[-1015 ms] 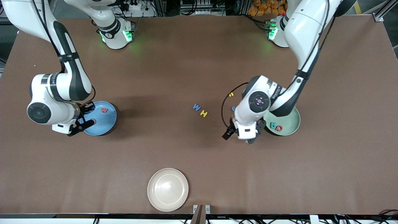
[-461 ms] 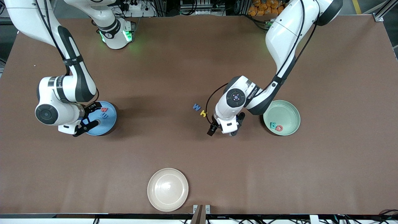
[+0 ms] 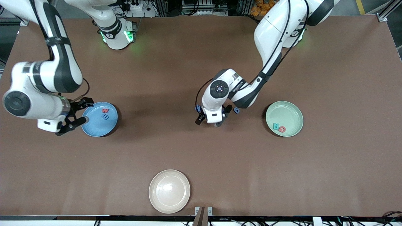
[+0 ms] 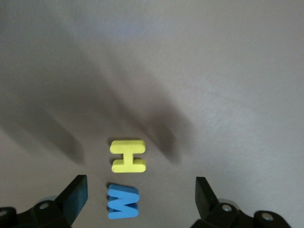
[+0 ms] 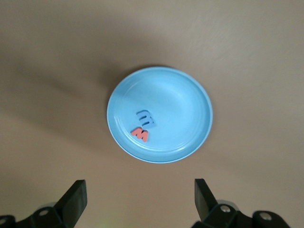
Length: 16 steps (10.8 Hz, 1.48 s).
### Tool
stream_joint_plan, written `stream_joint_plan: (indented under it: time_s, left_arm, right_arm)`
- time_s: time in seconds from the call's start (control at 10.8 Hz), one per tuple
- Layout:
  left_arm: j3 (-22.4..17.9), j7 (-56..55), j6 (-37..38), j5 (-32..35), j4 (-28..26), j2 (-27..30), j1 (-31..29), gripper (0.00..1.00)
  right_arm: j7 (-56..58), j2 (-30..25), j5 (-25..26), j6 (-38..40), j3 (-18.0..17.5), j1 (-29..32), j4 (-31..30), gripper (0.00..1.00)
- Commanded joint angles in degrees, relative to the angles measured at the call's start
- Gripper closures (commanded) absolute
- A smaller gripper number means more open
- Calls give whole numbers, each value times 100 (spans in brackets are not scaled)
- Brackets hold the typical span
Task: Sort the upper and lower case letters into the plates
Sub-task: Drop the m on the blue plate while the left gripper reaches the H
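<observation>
The sky blue plate holds a red w and a blue m. My right gripper hangs open and empty over bare table at that plate's rim; its wrist view shows the plate, the m and the w. The mint green plate holds a teal B and a red Q. My left gripper is open over mid-table. A blue M lies between its fingers, a yellow H just past them. A blue g lies beside it.
A cream-white plate sits near the table's edge closest to the front camera, with nothing on it. The left arm's elbow stretches over the table between its base and the middle.
The right gripper opened, left the blue m in the blue plate and drew back off it. The left arm swung from the mint plate to over the M and H.
</observation>
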<state>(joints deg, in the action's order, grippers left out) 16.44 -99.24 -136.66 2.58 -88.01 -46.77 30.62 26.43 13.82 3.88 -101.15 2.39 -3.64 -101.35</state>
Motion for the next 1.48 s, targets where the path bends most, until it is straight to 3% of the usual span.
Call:
stream_joint_plan:
  time_s: [0.0, 0.55, 0.83, 1.11, 1.2, 1.38]
  left_arm:
    - [-62, 36, 385, -118, 144, -122, 14, 0]
    - [-159, 36, 386, -56, 205, -368, 76, 0]
    - [-159, 36, 386, -65, 223, -351, 76, 21]
    - [-159, 36, 386, -56, 302, -351, 67, 37]
    - [-159, 45, 429, -56, 302, -333, 49, 51]
    - [-159, 45, 500, -56, 311, -315, 23, 65]
  right_arm:
    - [82, -440, -176, 87, 7, -14, 19, 0]
    - [-515, -1363, -256, 78, 16, -181, 80, 0]
    - [-664, -1390, -256, 34, 24, -181, 273, 0]
    - [-2198, -1478, -264, 78, 24, -181, 282, 0]
    - [-2395, -1496, -265, 78, 16, -172, 326, 0]
    - [-2414, -1496, -265, 78, 16, -163, 406, 0]
